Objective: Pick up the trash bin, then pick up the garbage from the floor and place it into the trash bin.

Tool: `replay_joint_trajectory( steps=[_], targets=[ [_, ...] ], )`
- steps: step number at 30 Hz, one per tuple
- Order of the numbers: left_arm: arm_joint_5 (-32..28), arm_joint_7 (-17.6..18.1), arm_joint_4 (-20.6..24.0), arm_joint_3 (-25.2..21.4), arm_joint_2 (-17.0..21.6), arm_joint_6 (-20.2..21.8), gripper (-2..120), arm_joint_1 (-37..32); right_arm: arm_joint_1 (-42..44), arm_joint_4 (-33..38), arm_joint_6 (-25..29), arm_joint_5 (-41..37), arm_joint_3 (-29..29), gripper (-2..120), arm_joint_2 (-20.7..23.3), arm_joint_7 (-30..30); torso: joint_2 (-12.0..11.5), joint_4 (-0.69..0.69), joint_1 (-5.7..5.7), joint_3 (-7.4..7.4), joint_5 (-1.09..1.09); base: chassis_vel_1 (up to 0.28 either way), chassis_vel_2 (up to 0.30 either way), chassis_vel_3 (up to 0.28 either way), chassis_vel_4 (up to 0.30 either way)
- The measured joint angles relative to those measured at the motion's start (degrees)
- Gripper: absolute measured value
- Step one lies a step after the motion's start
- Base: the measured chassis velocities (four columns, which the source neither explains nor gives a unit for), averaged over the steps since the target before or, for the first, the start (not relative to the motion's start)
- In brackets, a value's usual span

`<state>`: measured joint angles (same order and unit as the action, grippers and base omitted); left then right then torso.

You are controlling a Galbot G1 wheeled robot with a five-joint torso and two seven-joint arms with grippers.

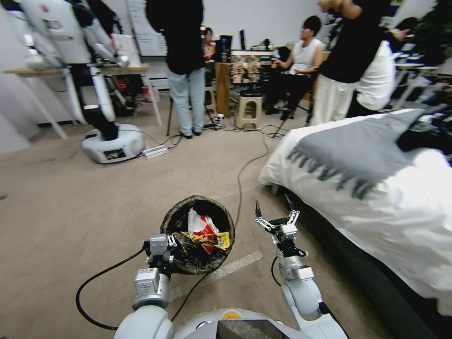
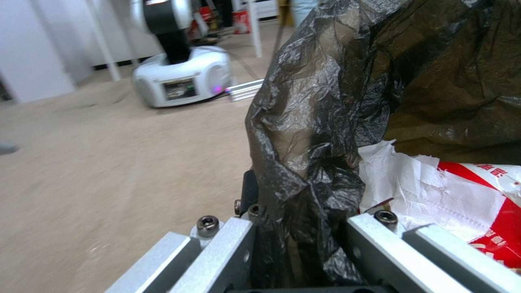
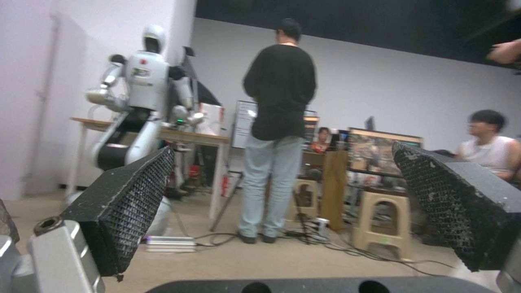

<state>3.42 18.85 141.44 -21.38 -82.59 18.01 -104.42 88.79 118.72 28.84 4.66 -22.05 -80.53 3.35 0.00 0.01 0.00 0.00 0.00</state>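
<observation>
Above carpet, left hand [image 1: 175, 245] grips trash bin [image 1: 197, 234]; right hand [image 1: 275, 210] spread.

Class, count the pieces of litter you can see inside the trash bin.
2: a red-and-white pack towards the middle of the trash bin, and a yellow wrapper lying just below it. More may be hidden underneath.

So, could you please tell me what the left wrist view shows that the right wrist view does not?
Left wrist view alone: the left gripper, its fingers shut on the black-bagged rim of the trash bin, with a red-and-white pack inside.

Right wrist view alone: the right gripper, open and holding nothing, fingers wide apart, with a standing person and a stool beyond.

Both share the tan floor and the other white robot.
</observation>
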Motion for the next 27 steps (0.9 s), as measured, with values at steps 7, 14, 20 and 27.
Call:
replay_joint_trajectory(
  steps=[7, 14, 20, 27],
  targets=[
    [0.48, 0.02, -0.7, 0.21, -0.11, -0.39, 0, 0.14, 0.12, 0.04, 0.12, 0.02, -0.05, 100, -0.17, -0.2, 0.0, 0.0, 0.0, 0.0, 0.0, 0.084, 0.086, 0.092, 0.08],
    [0.25, 0.14, -0.86, 0.38, -0.07, -0.33, 0, 0.42, 0.19, 0.06, 0.21, 0.02, -0.15, 100, -0.19, -0.28, 0.0, -0.01, 0.0, 0.0, 0.0, 0.0, 0.0, 0.0, 0.0],
    [-1.9, 0.98, -0.94, -0.48, -0.04, 1.58, 0, 0.79, 0.49, 0.04, 0.55, 0.02, -0.27, 100, 0.22, -0.32, 0.0, -0.02, 0.0, 0.0, 0.0, 0.0, 0.0, 0.0, 0.0],
    [-8.93, 4.64, -3.55, -2.74, -0.08, 8.26, 0, 3.72, 1.51, -0.37, 1.76, 0.24, -0.78, 100, 0.64, -0.5, 0.0, -0.01, 0.0, 0.0, 0.01, 0.0, 0.0, 0.0, 0.0]
  ],
)
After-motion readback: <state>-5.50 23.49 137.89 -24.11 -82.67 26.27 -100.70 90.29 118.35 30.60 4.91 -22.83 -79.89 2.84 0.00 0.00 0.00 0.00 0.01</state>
